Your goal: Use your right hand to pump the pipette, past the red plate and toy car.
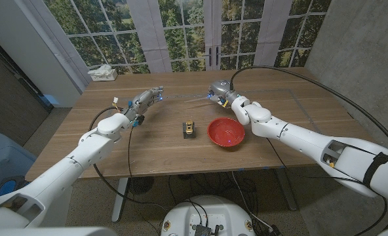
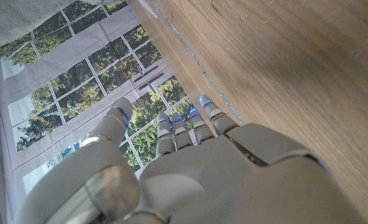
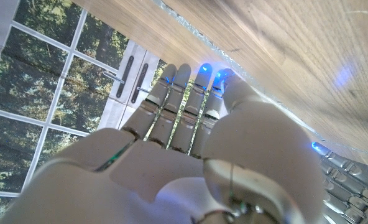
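Two robot hands sit at the table's (image 1: 155,147) far side; the right robot hand (image 1: 221,90) lies beyond the red plate (image 1: 225,132) and toy car (image 1: 189,128), fingers straight and together, gripping the thin pipette; the left robot hand (image 1: 145,100) waits, fingers extended, empty.

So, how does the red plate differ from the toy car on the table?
The red plate is round, plain red and wide; the toy car is narrow, dark with a yellowish top, and much smaller. The plate lies nearer the right hand; the car lies nearer the middle. Both rest on the wooden table, apart.
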{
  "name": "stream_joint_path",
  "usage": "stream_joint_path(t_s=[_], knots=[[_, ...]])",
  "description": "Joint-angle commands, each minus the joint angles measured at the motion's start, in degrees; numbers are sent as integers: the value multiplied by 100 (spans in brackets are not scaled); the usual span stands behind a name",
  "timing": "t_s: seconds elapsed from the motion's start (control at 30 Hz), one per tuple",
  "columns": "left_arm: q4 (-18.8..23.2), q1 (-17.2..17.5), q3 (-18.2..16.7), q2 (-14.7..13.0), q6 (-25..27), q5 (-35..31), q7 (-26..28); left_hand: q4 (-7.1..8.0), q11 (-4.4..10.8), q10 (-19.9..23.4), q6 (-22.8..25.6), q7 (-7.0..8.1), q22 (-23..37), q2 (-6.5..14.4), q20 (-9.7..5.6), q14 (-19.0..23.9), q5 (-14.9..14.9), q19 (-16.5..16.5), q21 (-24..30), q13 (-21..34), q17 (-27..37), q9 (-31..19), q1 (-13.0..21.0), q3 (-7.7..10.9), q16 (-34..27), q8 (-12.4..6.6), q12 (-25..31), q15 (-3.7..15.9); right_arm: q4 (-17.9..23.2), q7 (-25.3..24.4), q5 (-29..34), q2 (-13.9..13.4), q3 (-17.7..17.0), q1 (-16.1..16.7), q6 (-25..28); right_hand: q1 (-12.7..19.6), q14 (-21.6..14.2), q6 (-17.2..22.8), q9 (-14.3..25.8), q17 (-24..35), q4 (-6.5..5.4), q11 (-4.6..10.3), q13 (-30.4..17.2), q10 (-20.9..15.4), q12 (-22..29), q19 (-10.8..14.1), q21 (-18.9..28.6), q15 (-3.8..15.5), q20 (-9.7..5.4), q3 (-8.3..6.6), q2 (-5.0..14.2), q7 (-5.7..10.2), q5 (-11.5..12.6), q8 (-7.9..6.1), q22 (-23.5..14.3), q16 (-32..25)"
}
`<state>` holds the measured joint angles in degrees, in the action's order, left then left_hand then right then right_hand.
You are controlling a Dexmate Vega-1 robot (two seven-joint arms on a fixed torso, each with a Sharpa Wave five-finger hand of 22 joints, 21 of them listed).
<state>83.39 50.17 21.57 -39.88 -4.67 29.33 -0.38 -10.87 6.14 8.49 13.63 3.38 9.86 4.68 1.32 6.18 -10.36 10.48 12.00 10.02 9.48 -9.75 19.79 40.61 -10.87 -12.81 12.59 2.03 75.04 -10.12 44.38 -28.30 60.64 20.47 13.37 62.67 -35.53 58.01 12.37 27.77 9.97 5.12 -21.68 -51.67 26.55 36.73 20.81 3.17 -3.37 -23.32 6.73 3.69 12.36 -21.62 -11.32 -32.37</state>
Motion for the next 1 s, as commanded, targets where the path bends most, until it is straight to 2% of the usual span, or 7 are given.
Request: stream_joint_path(t_s=[0.03, 0.4, 0.5, 1.0], knots=[[570, -299, 231, -497, 339, -442, 86, -25, -5, 110, 114, 2, 22, -37, -1, 114, 14, 87, 23, 20, 17, -26, 127, -6, -11, -35, 40, -8, 283, -202, 258, -102, -126, 120, -213, 54, -64, 11, 13, 11, -24, 31, -33, 13, 19, 36, 37, 942, -33, -5, -7, 4, -11, -28, -24, 41], [748, -408, 313, -624, 455, -658, -37, -22, 38, 514, 568, -2, 29, -378, 47, 416, 36, 147, -11, 34, 30, -33, 490, -118, -23, -104, 76, 17, 358, -301, 371, -124, -201, 193, -297, 64, -68, 13, 17, 14, -27, 41, -61, 3, 23, 31, 55, 945, -47, 0, -5, 25, -13, -35, -26, 62], [778, -442, 331, -658, 485, -696, -92, -11, 21, 533, 769, 99, 32, -444, 57, 415, 39, 134, -26, 37, 33, -35, 574, -151, -2, -146, 54, 18, 417, -352, 402, -146, -222, 223, -342, 62, -77, 9, 19, 21, -29, 35, -71, -2, 24, 28, 61, 943, -50, 9, -10, 24, -17, -35, -26, 60], [1043, -523, 417, -740, 796, -929, -64, -1, 46, 721, 964, 3, 35, -547, 86, 438, 37, 96, -53, 42, 36, -39, 749, -213, 11, -134, 69, -16, 577, -446, 586, -150, -277, 295, -458, 75, -92, 15, 24, 35, -30, 42, -115, -5, 23, 15, 88, 951, -61, 23, -11, 36, -23, -47, -26, 82]])
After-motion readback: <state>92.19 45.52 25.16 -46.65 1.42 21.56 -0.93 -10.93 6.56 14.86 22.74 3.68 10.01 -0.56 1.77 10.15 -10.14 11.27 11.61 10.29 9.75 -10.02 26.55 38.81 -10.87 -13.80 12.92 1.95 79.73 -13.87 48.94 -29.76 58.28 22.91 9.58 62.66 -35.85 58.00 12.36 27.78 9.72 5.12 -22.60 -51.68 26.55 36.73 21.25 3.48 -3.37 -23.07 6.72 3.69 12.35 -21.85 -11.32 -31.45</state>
